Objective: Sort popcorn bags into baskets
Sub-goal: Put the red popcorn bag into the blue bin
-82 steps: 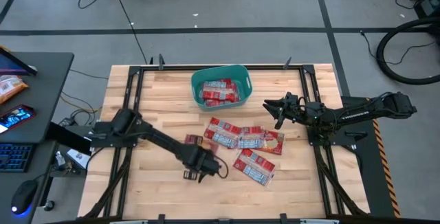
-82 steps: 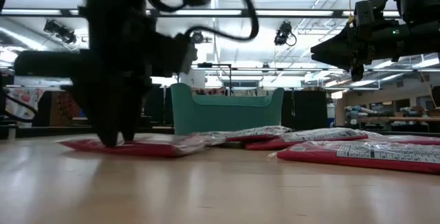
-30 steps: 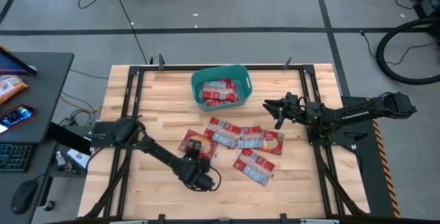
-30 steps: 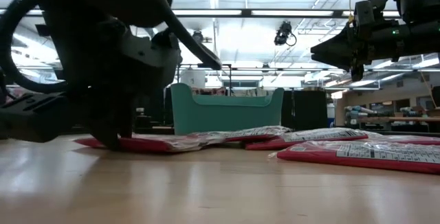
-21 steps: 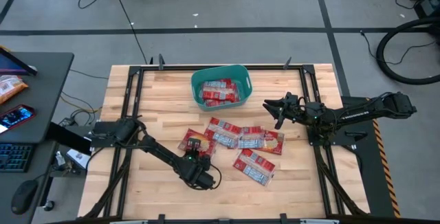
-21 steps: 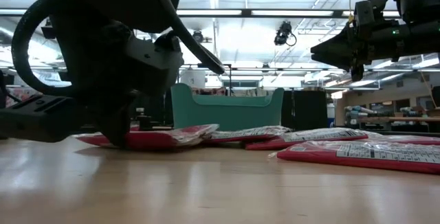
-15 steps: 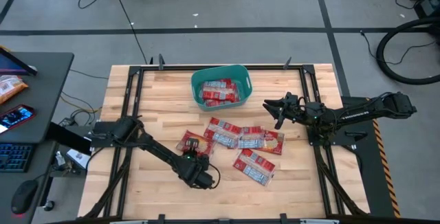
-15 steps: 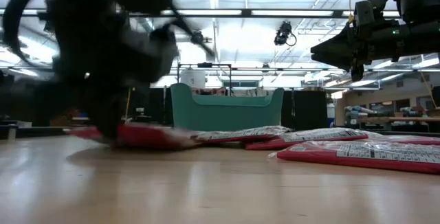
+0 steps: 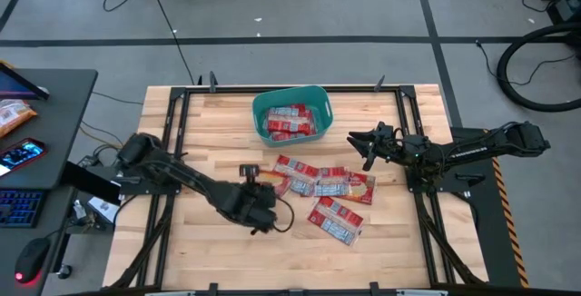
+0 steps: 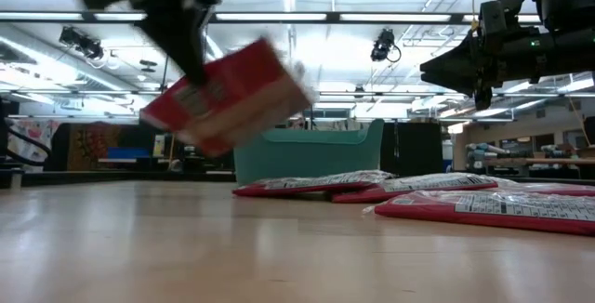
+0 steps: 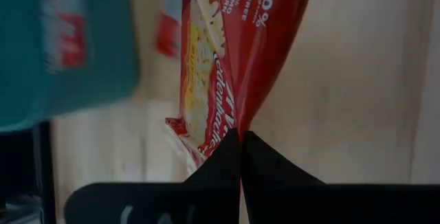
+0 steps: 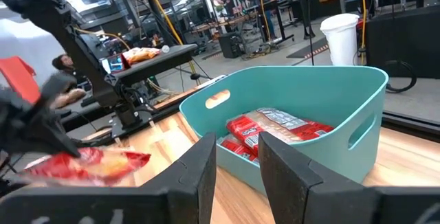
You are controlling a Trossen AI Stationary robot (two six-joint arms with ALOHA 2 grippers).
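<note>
Lifted off the counter [image 9: 191, 123], a limp, light bag [image 10: 228, 94] dangles by its edge from clenched left jaws.

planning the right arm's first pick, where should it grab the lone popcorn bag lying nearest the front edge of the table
Judging by its pose, take that popcorn bag by its short end toward the table's right side, coming straight down from above. It lies flat, slightly angled and apart from the overlapping row, so that edge looks free to pinch. The right gripper hangs open by the basket; the left gripper holds another bag aloft.
</note>
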